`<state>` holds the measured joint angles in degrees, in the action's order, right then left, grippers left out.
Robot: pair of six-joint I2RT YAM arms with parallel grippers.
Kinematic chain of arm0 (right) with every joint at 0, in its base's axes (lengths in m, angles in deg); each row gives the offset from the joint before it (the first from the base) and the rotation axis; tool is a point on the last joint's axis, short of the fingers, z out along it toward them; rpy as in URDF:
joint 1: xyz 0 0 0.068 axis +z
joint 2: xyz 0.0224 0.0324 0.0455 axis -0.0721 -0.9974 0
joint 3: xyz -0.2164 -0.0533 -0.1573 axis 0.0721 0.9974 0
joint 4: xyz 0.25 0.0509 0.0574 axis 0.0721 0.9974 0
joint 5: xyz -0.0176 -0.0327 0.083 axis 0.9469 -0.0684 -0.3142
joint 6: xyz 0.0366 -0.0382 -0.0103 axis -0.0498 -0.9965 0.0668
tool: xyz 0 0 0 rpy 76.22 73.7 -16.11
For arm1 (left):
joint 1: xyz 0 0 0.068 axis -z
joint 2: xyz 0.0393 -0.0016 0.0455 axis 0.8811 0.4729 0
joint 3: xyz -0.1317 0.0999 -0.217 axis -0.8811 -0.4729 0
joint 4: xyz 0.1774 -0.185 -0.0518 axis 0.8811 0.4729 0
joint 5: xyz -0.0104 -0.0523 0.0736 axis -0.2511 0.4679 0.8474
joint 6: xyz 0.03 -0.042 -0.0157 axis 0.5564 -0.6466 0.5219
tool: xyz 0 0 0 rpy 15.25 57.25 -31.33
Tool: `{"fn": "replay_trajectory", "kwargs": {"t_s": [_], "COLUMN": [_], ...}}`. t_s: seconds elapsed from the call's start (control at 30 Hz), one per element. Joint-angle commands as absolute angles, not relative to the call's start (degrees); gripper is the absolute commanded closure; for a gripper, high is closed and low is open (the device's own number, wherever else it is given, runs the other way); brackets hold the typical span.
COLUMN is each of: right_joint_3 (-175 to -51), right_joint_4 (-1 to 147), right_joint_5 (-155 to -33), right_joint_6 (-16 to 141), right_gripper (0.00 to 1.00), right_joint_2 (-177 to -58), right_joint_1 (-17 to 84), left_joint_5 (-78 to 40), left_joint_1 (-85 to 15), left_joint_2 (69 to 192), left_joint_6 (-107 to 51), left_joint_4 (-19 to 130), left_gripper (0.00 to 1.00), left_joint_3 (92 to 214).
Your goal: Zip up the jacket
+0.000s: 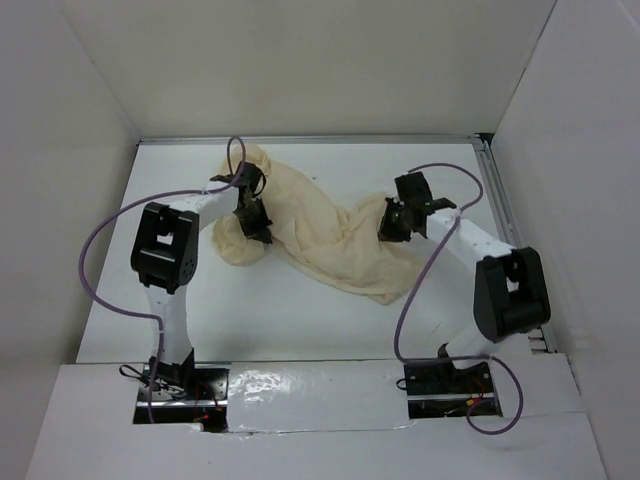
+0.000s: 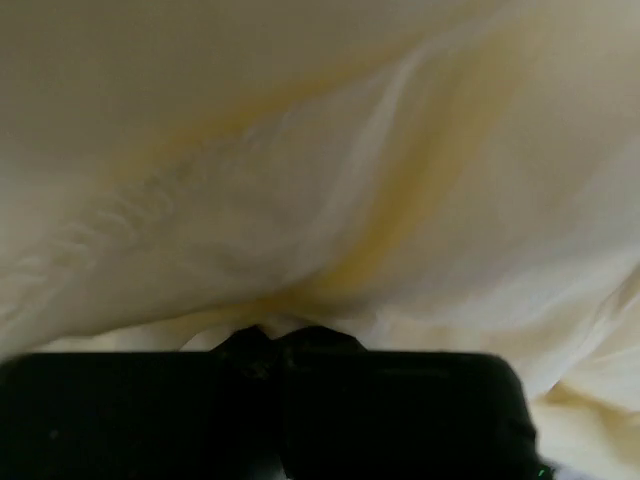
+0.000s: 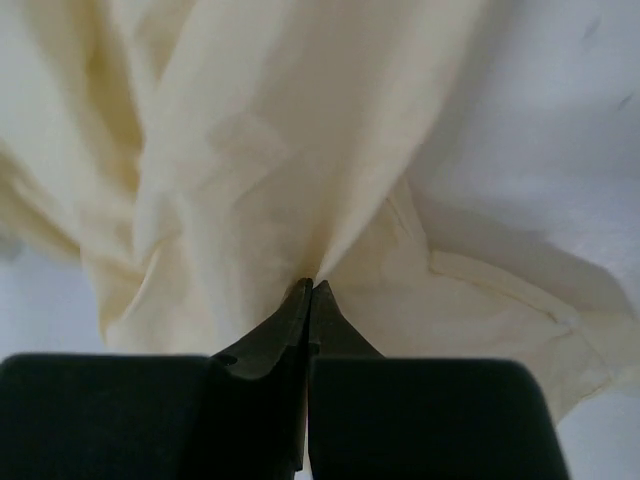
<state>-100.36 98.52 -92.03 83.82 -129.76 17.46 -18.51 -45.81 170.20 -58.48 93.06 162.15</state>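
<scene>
The cream jacket (image 1: 330, 225) lies crumpled in a long bunch across the middle of the white table (image 1: 300, 320). My left gripper (image 1: 255, 222) sits at its left end. In the left wrist view the jaws (image 2: 272, 335) are shut, and folds of the jacket (image 2: 300, 150) run down into the tips. My right gripper (image 1: 392, 222) is on the jacket's right part. In the right wrist view it (image 3: 311, 288) is shut on a pinch of the cloth (image 3: 250, 150), with creases fanning out from the tips. No zipper pull shows in any view.
White walls close in the table at the back and both sides. A metal rail (image 1: 500, 210) runs along the right edge. Purple cables (image 1: 95, 250) loop off both arms. Bare table (image 3: 560, 120) shows to the right of the cloth.
</scene>
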Motion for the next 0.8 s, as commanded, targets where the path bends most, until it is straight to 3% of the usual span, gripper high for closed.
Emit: {"fn": "replay_trajectory", "kwargs": {"t_s": [0.0, 0.17, 0.33, 0.43, 0.47, 0.5, 0.53, 0.57, 0.6, 0.77], "right_joint_3": [-94.94, -90.36, -99.47, -114.05, -117.05, -120.38, -120.94, -119.38, -117.62, -103.23], "right_joint_4": [96.56, 94.55, 86.99, 89.78, 91.01, 91.89, 91.99, 91.99, 90.51, 89.71], "right_joint_5": [-96.07, -100.79, -108.80, -110.49, -110.05, -109.96, -110.22, -110.31, -109.61, -102.50], "right_joint_6": [83.92, 88.56, 89.81, 86.21, 85.94, 85.68, 85.59, 85.67, 85.93, 86.11], "right_gripper": [1.00, 1.00, 1.00, 1.00, 0.99, 0.75, 0.61, 0.24, 0.02, 0.00], "right_joint_2": [-118.15, -114.61, -125.58, -137.00, -140.42, -141.24, -141.25, -139.51, -137.66, -124.57], "right_joint_1": [24.42, 39.88, 56.56, 61.07, 62.04, 62.05, 61.71, 60.66, 60.13, 56.43], "left_joint_5": [-16.16, -21.16, -29.71, -26.28, -26.71, -27.06, -26.63, -26.71, -27.06, -26.37], "left_joint_1": [-50.25, -56.15, -55.54, -53.08, -52.90, -53.07, -53.34, -54.38, -54.91, -58.96], "left_joint_2": [174.01, 183.75, 190.09, 191.16, 190.73, 189.94, 188.19, 187.04, 185.64, 174.57], "left_joint_6": [-56.54, -50.23, -40.64, -38.87, -38.70, -39.13, -39.92, -41.06, -41.68, -47.82], "left_joint_4": [91.44, 92.67, 86.95, 88.71, 88.63, 88.80, 89.24, 89.33, 89.50, 93.63], "left_gripper": [1.00, 1.00, 0.97, 0.67, 0.42, 0.31, 0.09, 0.01, 0.01, 0.01], "left_joint_3": [172.54, 195.53, 208.13, 212.11, 211.85, 211.42, 209.67, 208.44, 207.12, 194.56]}}
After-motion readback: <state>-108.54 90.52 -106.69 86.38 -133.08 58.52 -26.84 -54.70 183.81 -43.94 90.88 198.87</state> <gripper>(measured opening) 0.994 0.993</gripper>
